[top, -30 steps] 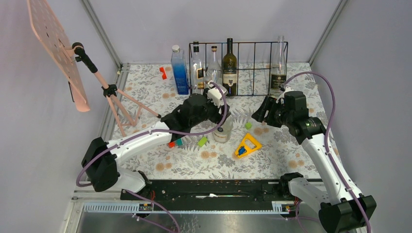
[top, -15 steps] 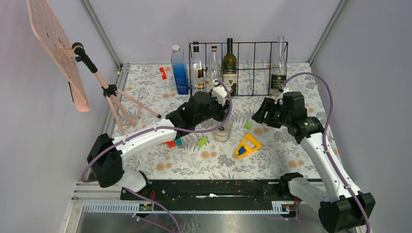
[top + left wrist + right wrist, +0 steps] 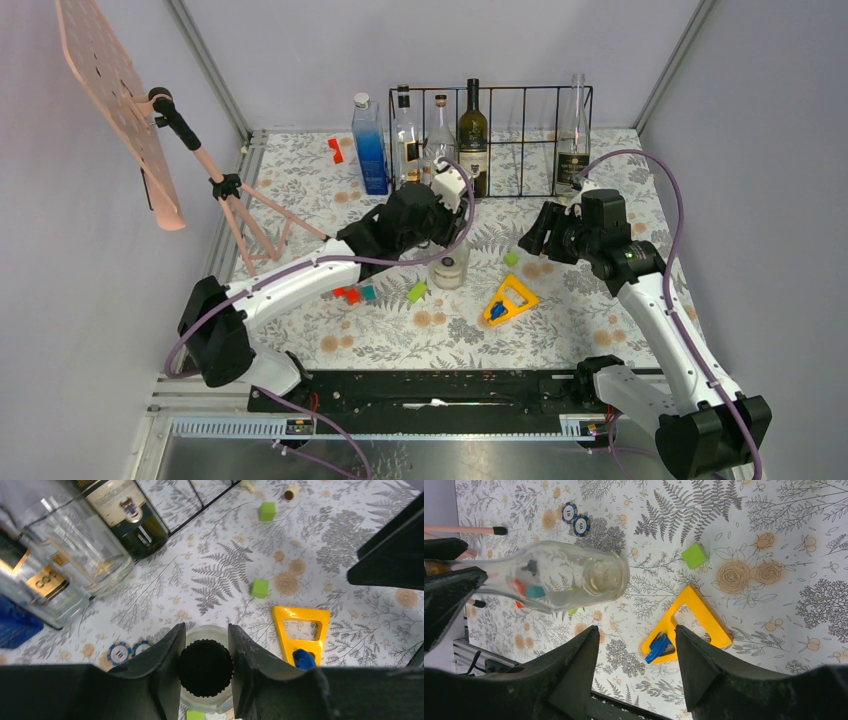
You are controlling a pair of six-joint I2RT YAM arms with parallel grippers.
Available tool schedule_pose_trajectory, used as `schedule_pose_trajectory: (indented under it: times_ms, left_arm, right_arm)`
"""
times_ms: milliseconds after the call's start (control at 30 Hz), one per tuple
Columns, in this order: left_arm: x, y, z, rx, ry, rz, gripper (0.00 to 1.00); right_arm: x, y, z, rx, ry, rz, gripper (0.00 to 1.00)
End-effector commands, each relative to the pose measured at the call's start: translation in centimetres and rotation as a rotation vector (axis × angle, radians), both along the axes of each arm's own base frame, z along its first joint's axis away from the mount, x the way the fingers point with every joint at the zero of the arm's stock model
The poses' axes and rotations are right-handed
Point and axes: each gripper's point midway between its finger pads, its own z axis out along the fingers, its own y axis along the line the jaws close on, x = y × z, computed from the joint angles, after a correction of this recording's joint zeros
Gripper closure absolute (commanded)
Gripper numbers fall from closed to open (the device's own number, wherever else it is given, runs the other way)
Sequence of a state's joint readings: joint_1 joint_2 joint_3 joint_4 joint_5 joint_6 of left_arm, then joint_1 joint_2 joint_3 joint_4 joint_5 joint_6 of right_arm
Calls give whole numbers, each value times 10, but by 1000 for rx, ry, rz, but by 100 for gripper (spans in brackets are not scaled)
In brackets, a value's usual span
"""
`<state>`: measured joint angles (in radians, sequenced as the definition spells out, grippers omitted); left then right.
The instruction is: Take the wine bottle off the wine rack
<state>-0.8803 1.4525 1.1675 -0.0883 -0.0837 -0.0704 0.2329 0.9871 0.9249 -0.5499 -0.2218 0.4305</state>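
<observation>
Clear bottle [image 3: 569, 577] left of yellow triangle [image 3: 710, 619], green cube [image 3: 694, 555].

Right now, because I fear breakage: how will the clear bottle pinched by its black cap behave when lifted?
The clear bottle looks like empty glass, so it is probably light but would break if dropped. The left fingers pinch only its ridged, round black cap, so it may slip or swing. Its body is round, so if it tips over it would likely roll.

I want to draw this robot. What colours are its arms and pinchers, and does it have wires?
The left arm and right arm look alike: white tubes with chunky black joints and bases. A purple cable loops along each. The left gripper and right gripper each have two black, wedge-shaped fingers.
</observation>
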Motion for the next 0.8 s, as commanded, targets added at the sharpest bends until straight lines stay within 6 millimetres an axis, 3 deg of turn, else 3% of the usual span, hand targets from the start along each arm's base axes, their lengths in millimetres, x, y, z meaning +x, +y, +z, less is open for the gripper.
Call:
schedule_pose_trajectory:
  times_ms: [0,200,400,767]
  left_arm:
    - [23,37,76,-113,-96,142,100]
    - [54,96,118,-228,-181,321,100]
    - [83,154,142,-329,-211,483,100]
    - [136,238,140,-357,-285,804,100]
  right_arm:
    - [4,2,2,3,-25,15,36]
    - [2,2,1,4,-23,16,36]
    - [1,2,-3,3,-15,17,36]
    - [1,4,-3,6,-10,25,36]
